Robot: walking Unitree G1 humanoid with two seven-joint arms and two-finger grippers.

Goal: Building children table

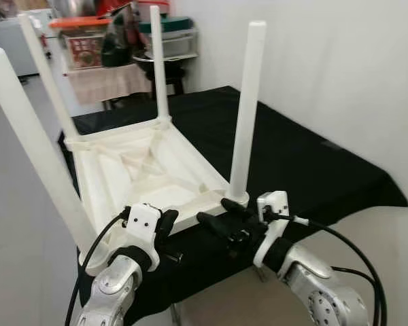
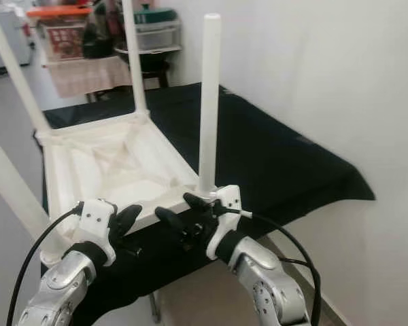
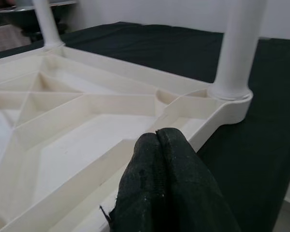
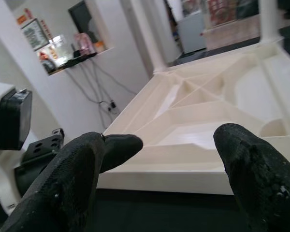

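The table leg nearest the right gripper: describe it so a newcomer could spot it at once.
A white children's table lies upside down on the black cloth, legs up. The near right-corner leg rises just beyond the right gripper, the one leg nearest the white wall.

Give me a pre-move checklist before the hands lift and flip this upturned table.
1. All four legs seated in the white children's table: ok, near right leg upright in its socket.
2. Left hand ready: not ok, fingers shut at the near rim.
3. Right hand ready: ok, open by the near right corner.
4. Table resting flat on black cloth: ok.
5. Leg tightness: cannot tell.
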